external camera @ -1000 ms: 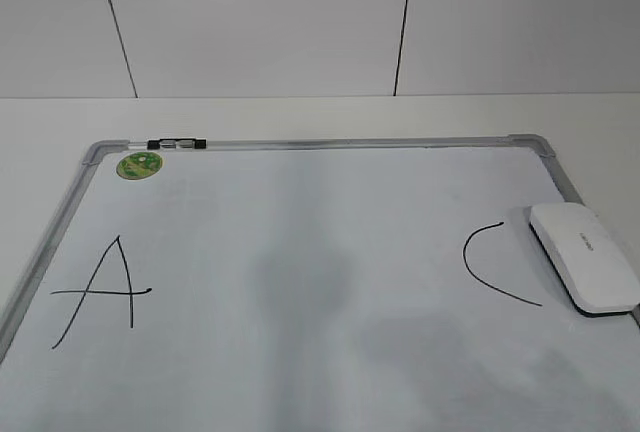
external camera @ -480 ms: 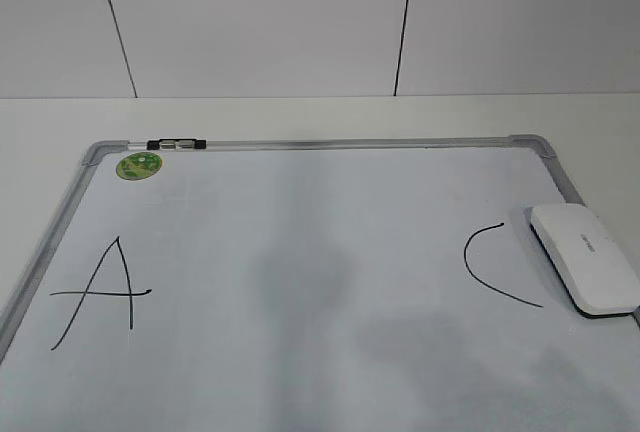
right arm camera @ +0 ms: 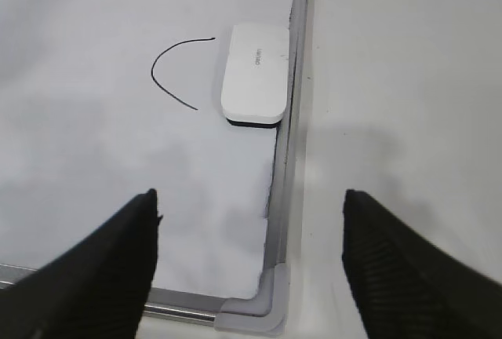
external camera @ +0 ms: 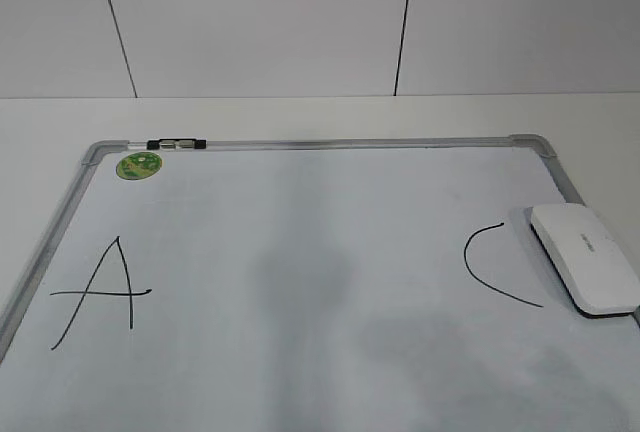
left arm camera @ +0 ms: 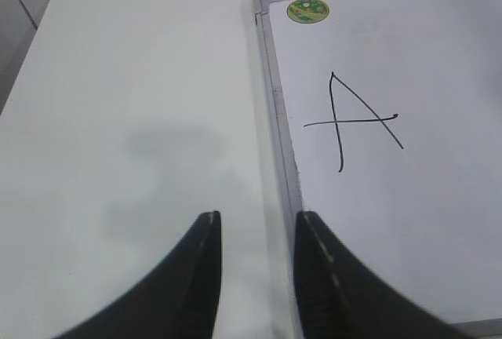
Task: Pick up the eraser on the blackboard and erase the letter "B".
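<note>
We found the eraser point(external camera: 584, 257) lying flat at the right edge of the blackboard point(external camera: 300, 212), just beside the frame and next to the "C" point(external camera: 495, 264), w/ its long axis running roughly along that right frame. No letter "B" showed anywhere on the board; we only saw the "A" point(external camera: 100, 292) at left, the "C" at right, and a faint smudged zone btwn them, so we judged the B either gone or out of view.

The right gripper point(right arm camera: 251, 205) had its jaws spread wide, empty, hovering over the board's near right corner. In the right wrist view the eraser point(right arm camera: 254, 74) sat straight ahead of it, slightly left of centre, its narrow width across the jaw gap, so a forward reach should suit a grasp.

The left gripper point(left arm camera: 257, 225) was narrow but not closed, holding nothing, over the board's left frame near the "A", well apart from the eraser; the right arm was clearly nearer
</note>
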Tool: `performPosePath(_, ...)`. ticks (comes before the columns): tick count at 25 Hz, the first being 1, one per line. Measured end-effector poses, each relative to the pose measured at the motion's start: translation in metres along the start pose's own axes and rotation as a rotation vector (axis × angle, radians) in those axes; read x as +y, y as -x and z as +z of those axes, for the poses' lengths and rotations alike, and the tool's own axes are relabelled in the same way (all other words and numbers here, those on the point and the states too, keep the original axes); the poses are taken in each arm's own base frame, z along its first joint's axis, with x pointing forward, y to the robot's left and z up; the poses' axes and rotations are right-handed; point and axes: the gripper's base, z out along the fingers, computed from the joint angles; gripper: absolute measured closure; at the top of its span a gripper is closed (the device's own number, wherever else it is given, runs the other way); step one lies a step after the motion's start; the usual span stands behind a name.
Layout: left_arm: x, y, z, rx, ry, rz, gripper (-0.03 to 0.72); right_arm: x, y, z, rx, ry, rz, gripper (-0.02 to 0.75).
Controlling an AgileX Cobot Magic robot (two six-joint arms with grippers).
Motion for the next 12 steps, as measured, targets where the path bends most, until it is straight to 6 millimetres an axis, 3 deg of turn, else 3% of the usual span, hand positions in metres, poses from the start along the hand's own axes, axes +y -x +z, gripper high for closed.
performPosePath(12,0.0,0.0,0.0,0.0,0.0,0.0,0.449,0.0,0.0001,0.0,-0.001,0.0,0.0,0.152)
